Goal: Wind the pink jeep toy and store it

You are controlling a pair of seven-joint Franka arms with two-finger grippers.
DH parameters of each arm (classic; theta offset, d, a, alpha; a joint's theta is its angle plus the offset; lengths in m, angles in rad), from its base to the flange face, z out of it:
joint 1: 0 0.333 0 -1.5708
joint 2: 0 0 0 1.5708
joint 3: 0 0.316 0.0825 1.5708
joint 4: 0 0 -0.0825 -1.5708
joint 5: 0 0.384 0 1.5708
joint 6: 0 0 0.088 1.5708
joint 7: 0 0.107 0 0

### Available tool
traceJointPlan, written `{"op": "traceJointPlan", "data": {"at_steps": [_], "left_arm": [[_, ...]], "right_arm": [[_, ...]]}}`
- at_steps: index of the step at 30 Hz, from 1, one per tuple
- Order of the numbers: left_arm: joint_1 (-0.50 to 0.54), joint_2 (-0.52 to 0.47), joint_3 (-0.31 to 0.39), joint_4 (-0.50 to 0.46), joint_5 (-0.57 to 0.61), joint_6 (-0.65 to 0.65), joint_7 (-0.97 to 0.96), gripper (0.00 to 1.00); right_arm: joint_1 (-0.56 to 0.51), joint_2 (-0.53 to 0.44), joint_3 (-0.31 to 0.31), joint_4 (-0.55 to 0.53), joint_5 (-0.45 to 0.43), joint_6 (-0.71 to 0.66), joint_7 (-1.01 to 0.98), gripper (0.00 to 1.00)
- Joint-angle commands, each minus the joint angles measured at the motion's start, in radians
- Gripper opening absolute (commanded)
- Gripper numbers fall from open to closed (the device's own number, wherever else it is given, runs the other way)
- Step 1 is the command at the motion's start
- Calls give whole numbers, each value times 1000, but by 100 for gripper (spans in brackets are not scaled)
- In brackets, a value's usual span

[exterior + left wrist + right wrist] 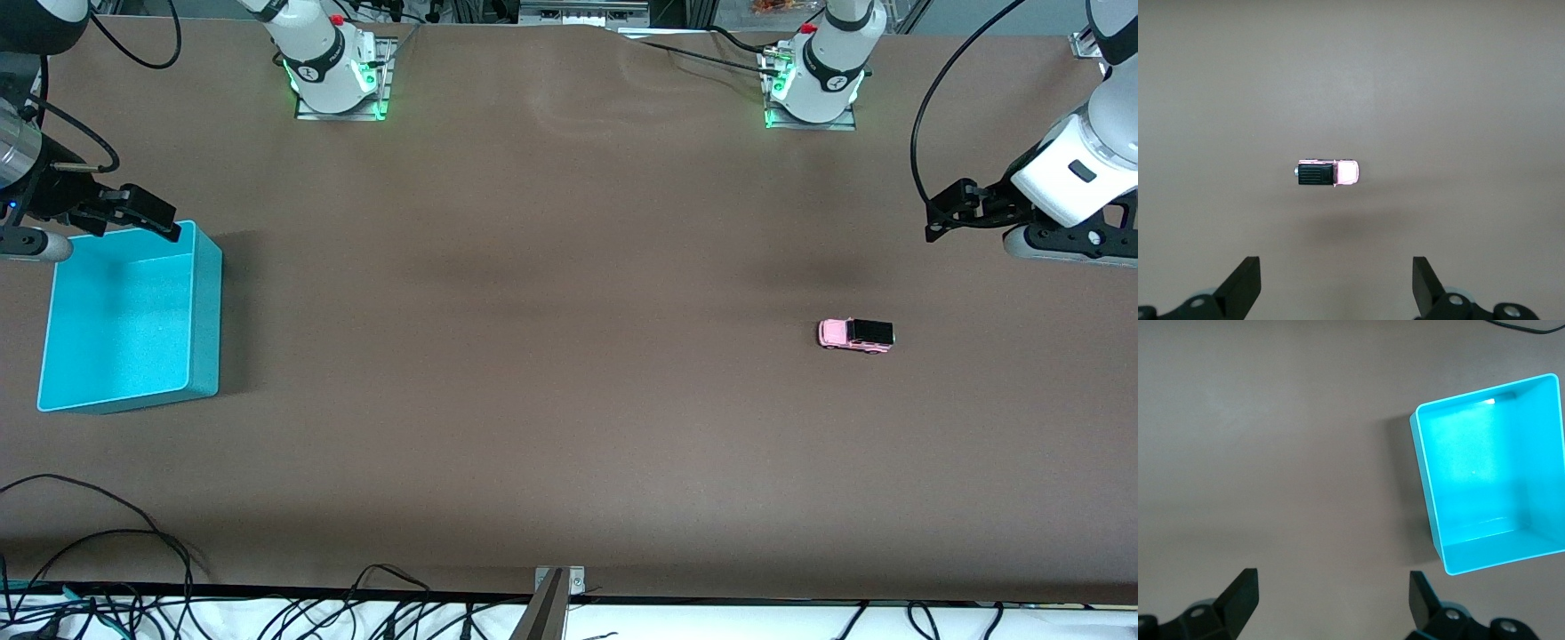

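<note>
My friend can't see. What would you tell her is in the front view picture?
A tiny pink jeep toy sits alone on a brown table, toward the left arm's end. A turquoise bin stands at the right arm's end, with the right gripper open above its edge and the left gripper open, waiting.

Even overhead light, fairly bright, no harsh glare on the brown worktop [551, 293]. Soft wide shadows of the arms lie across its middle in the front view; the turquoise bin [206, 302] throws a dark shadow toward 3 o'clock. Green base LEDs glow at approx 11 and 1 o'clock. Left wrist view: pink jeep toy [1329, 173] a bit overexposed, faint shadow at 6 o'clock, corners dimmer. Right wrist view: small bright glint on the bin's inner wall.
</note>
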Motion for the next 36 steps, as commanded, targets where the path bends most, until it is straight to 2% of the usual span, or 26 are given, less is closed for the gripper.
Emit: {"op": "traceJointPlan", "data": {"at_steps": [1, 36], "left_arm": [[2, 9, -1, 54, -8, -19, 8, 100], [-5, 22, -7, 49, -6, -45, 8, 100]], "right_arm": [[-1, -2, 1, 16, 6, -16, -3, 100], [-1, -2, 2, 16, 6, -15, -8, 100]]}}
